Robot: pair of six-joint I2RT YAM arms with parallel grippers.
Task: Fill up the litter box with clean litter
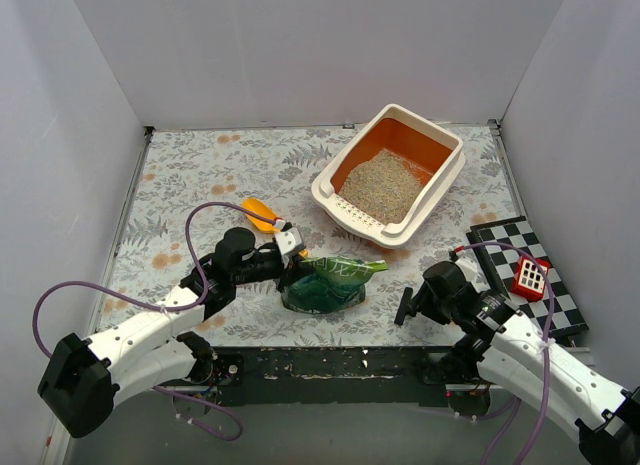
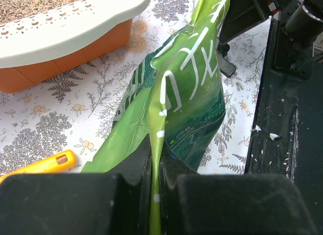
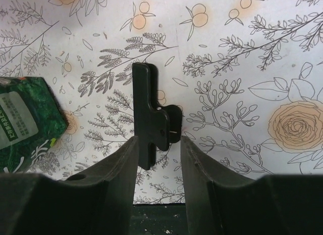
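The litter box [image 1: 443, 170], cream outside and orange inside, stands at the back right and holds a flat layer of clean litter [image 1: 380, 185]. Its slotted rim [image 2: 65, 22] shows in the left wrist view. A crinkled green bag [image 1: 325, 283] lies on the mat near the front middle. My left gripper [image 1: 290, 260] is shut on a thin fold of that bag [image 2: 192, 93], with the film pinched between the fingers [image 2: 136, 169]. My right gripper [image 1: 405, 307] is low near the front edge. Its jaws stand open on either side of a black clip [image 3: 151, 113] on the mat, close against it.
An orange scoop [image 1: 262, 212] lies left of the litter box, just behind my left gripper. A checkered board [image 1: 500, 240] with a small red and white object [image 1: 530, 276] sits at the right edge. White walls enclose the floral mat [image 1: 200, 175].
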